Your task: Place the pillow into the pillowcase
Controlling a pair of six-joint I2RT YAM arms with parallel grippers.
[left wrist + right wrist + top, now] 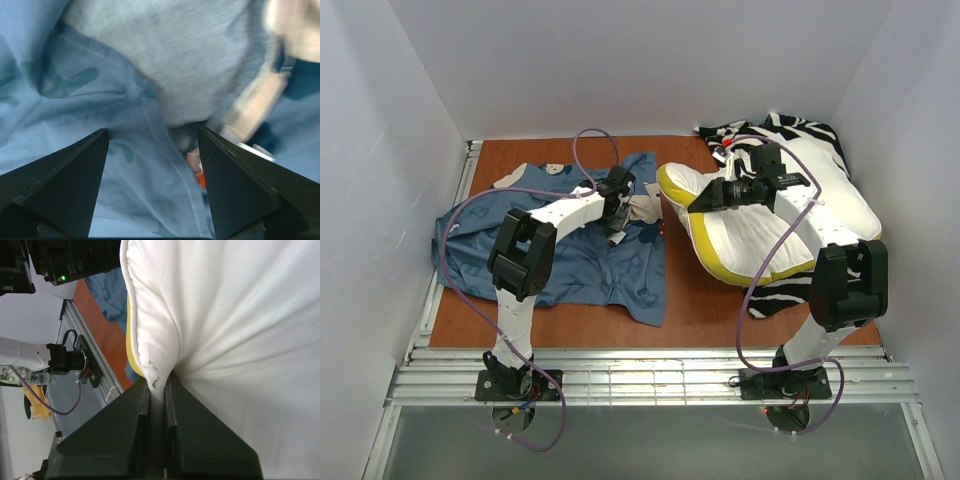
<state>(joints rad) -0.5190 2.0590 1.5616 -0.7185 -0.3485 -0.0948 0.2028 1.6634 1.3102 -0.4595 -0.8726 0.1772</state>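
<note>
The white pillow (750,215) with a yellow edge lies at the right of the table. My right gripper (705,198) is shut on a pinched fold of the pillow (225,315) near its left end; its jaws squeeze the white fabric (156,382). The blue pillowcase (570,250) is spread flat on the left. My left gripper (616,225) is open and points down onto the pillowcase near its right edge. In the left wrist view the blue cloth (150,190) with a stitched hem lies between my open fingers (65,180).
A black-and-white zebra-striped cloth (800,135) lies under and behind the pillow. White walls enclose the brown table (700,310) on three sides. A metal rail (650,375) runs along the near edge. Purple cables loop over both arms.
</note>
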